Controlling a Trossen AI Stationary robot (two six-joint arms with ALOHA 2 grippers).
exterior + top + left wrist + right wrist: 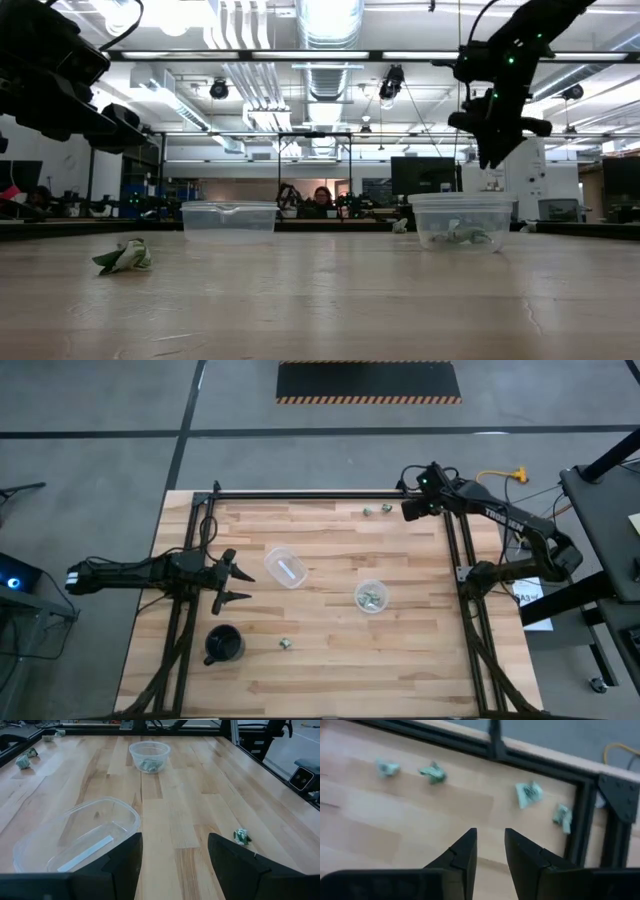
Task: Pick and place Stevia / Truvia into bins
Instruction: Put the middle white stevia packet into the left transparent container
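Two clear bins stand mid-table. One bin (285,567) holds a white strip; the other bin (371,597) holds crumpled green-and-white Stevia packets (149,765). Loose packets lie near the far edge (368,512) (384,509), and several show in the right wrist view (432,772) (529,794). Another packet (285,644) lies toward the near edge. My right gripper (490,835) hangs above the far right corner, pointing steeply down, slightly open and empty. My left gripper (235,582) waits open at the left edge, clear of the nearer bin (80,845).
A black cup (225,644) stands near the table's front left, beside the lone packet. A black metal frame (300,495) runs along the far edge and both sides. A person sits in the room behind the table (322,200).
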